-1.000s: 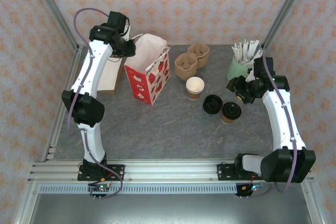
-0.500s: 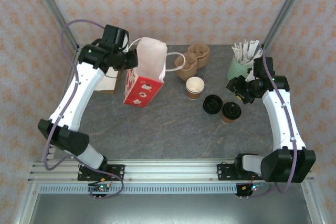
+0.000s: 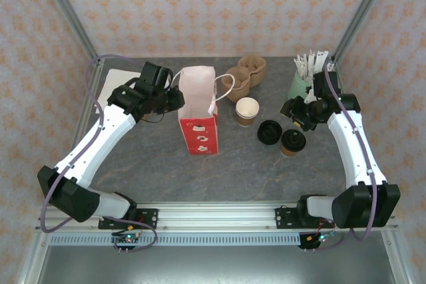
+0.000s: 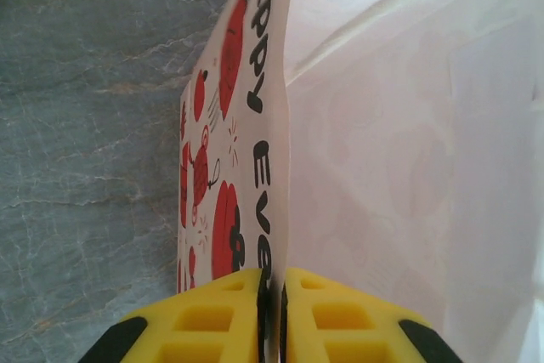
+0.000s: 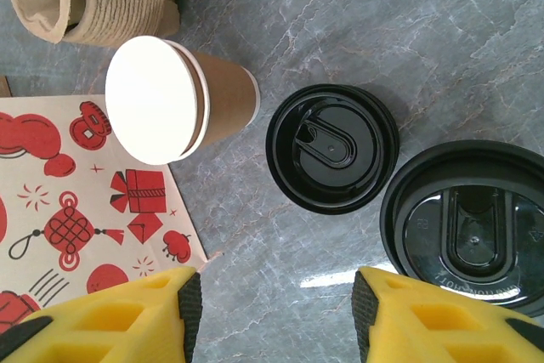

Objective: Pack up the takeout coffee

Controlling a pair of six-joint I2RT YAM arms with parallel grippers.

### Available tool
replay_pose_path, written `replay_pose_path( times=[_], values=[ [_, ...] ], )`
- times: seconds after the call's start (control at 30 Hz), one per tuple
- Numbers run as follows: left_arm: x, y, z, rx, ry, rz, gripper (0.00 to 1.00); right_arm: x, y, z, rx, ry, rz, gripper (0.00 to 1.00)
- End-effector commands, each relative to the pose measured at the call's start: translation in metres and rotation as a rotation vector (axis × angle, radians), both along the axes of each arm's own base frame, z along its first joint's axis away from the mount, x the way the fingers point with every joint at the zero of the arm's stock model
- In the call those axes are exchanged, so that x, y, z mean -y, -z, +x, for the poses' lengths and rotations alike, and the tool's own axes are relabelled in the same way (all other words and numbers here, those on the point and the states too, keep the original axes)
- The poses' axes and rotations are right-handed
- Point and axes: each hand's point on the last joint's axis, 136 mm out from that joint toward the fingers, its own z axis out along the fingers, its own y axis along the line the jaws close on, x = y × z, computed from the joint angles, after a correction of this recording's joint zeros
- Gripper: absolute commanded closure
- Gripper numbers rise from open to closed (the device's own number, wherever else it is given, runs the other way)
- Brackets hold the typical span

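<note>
Left jaws clench the bag (image 3: 199, 135) wall; right jaws gape. The cup (image 3: 247, 112) beside the bag looks light, crushable; I'd grip its sleeve.

Left gripper (image 3: 174, 100) swung the red-and-white bag (image 3: 198, 108) over from the back-left toward the middle, and it's turned narrow-side to the front now. Right gripper (image 3: 291, 110) crept a little left toward the loose black lid (image 3: 269, 132), I think.

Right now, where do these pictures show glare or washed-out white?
Right wrist view: a bright reflection on the table near the loose black lid; the open cup looks washed out inside. Left wrist view: the bag is nearly blown out on its inner paper. Top view: even light, soft shadows.
</note>
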Motion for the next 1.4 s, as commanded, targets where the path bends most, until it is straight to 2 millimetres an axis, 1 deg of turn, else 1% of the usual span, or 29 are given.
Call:
replay_pose_path(
  times=[0.0, 0.07, 0.13, 0.27, 0.33, 0.47, 0.63, 0.7, 0.77, 0.83, 0.93, 1.07, 1.17, 1.2, 1.23, 1.37],
  values=[
    [0.001, -0.011, 0.005, 0.057, -0.022, -0.026, 0.79, 0.003, -0.003, 0.005, 0.014, 0.019, -0.016, 0.49],
    [0.001, -0.014, 0.005, 0.066, -0.016, -0.023, 0.68, 0.003, -0.004, 0.006, 0.018, 0.017, -0.016, 0.49],
    [0.002, -0.018, 0.004, 0.069, 0.001, -0.024, 0.60, 0.003, -0.005, 0.007, 0.018, 0.018, -0.019, 0.49],
    [0.005, -0.021, 0.002, 0.069, 0.024, -0.027, 0.48, 0.003, -0.004, 0.008, 0.017, 0.016, -0.020, 0.49],
    [0.007, -0.025, 0.000, 0.076, 0.044, -0.031, 0.39, 0.003, -0.005, 0.008, 0.019, 0.017, -0.021, 0.49],
    [0.009, -0.035, -0.005, 0.091, 0.076, -0.035, 0.28, 0.003, -0.007, 0.009, 0.029, 0.013, -0.019, 0.49],
    [0.006, -0.054, -0.008, 0.142, 0.097, -0.024, 0.12, 0.000, -0.020, 0.015, 0.059, 0.004, -0.027, 0.49],
    [0.004, -0.062, -0.009, 0.160, 0.102, -0.013, 0.02, -0.004, -0.027, 0.021, 0.076, -0.020, -0.056, 0.49],
    [0.000, -0.071, -0.009, 0.181, 0.097, 0.002, 0.00, -0.010, -0.032, 0.028, 0.083, -0.048, -0.072, 0.49],
    [-0.003, -0.080, -0.010, 0.205, 0.096, 0.013, 0.00, -0.016, -0.038, 0.038, 0.098, -0.076, -0.091, 0.49],
    [-0.011, -0.099, -0.012, 0.258, 0.074, 0.031, 0.00, -0.028, -0.048, 0.059, 0.137, -0.139, -0.160, 0.49],
    [-0.032, -0.125, -0.019, 0.356, -0.012, 0.053, 0.00, -0.047, -0.056, 0.092, 0.158, -0.227, -0.247, 0.49],
    [-0.049, -0.135, -0.029, 0.419, -0.076, 0.063, 0.00, -0.066, -0.055, 0.119, 0.174, -0.325, -0.339, 0.50],
    [-0.054, -0.137, -0.034, 0.436, -0.093, 0.063, 0.00, -0.071, -0.048, 0.129, 0.169, -0.367, -0.378, 0.50],
    [-0.056, -0.138, -0.037, 0.445, -0.099, 0.063, 0.00, -0.074, -0.048, 0.137, 0.177, -0.395, -0.411, 0.50],
    [-0.071, -0.136, -0.051, 0.459, -0.133, 0.089, 0.00, -0.082, -0.035, 0.177, 0.188, -0.474, -0.485, 0.50]
  ],
)
